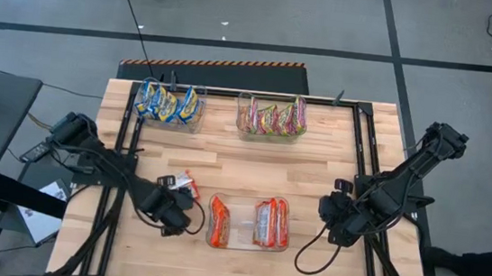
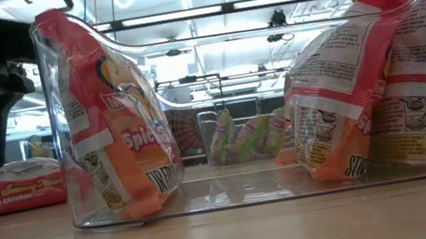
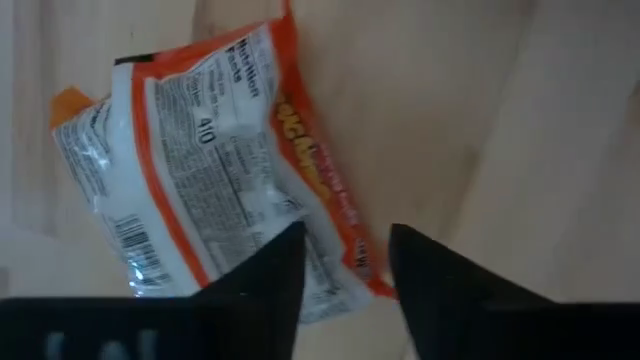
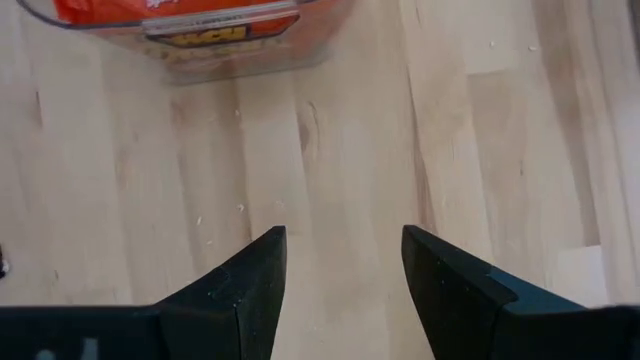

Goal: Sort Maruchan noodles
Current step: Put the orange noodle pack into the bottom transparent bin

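Note:
One red/orange-silver noodle packet [image 1: 186,182] [image 3: 215,150] lies flat on the table, label side up, just left of the near clear bin [image 1: 246,245]. My left gripper [image 1: 179,197] [image 3: 345,235] is open and hovers over that packet's near end, its fingers on either side of the orange edge. In the low view the same packet [image 2: 7,197] rests on the wood under the dark arm. Inside the near bin, red/orange packets [image 2: 114,144] [image 2: 379,84] stand on edge. My right gripper [image 1: 325,214] [image 4: 343,235] is open over bare wood right of the bin.
At the table's far edge, one clear bin [image 1: 170,103] holds blue-yellow packets and another [image 1: 272,118] holds green/pink ones. Bare wood lies between the far bins and the near bin. Dark frame rails [image 1: 364,149] run along both table sides.

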You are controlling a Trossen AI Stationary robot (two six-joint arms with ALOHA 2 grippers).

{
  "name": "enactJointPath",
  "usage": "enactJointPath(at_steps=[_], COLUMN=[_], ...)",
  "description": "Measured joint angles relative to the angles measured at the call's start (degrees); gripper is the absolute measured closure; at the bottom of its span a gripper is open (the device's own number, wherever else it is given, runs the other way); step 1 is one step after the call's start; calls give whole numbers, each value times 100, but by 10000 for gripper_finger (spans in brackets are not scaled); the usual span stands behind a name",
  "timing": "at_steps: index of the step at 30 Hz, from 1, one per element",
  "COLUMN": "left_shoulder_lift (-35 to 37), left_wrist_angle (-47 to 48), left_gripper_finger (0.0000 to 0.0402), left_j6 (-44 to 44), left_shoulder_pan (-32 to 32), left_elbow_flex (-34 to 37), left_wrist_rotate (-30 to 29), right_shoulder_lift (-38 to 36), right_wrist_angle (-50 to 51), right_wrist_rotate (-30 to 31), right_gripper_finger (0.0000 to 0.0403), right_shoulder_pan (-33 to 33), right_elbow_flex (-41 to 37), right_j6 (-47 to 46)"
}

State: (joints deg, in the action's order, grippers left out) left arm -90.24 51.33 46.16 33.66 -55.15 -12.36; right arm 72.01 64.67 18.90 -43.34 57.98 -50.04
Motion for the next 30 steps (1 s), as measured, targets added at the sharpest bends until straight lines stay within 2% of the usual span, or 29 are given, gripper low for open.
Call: enactJointPath(at_steps=[5,8,13,16,19,22,26,30], left_shoulder_lift=[0,-57,-578,-976,-1299,-1473,-1561,-1561], left_wrist_angle=[-133,-347,125,859,1416,1399,1335,1466], left_gripper_finger=[178,156,169,186,200,204,192,156], left_j6=[822,1551,2106,2049,1939,1947,2611,2620], left_shoulder_pan=[220,352,638,800,912,941,918,836], left_elbow_flex=[-155,-176,-757,-1186,-1329,-1259,-1197,-1196], left_wrist_rotate=[-292,-361,-443,-1015,-1644,-1747,-1749,-1771], right_shoulder_lift=[0,0,0,0,0,0,0,0], right_wrist_angle=[92,178,423,537,615,614,609,599], right_wrist_rotate=[157,264,442,458,446,371,274,246], right_gripper_finger=[198,198,198,198,198,198,198,198], right_shoulder_pan=[-2,1,3,3,3,3,3,-1], right_elbow_flex=[0,0,0,0,0,0,0,0], right_j6=[-80,-81,-225,-245,-240,-243,-318,-436])
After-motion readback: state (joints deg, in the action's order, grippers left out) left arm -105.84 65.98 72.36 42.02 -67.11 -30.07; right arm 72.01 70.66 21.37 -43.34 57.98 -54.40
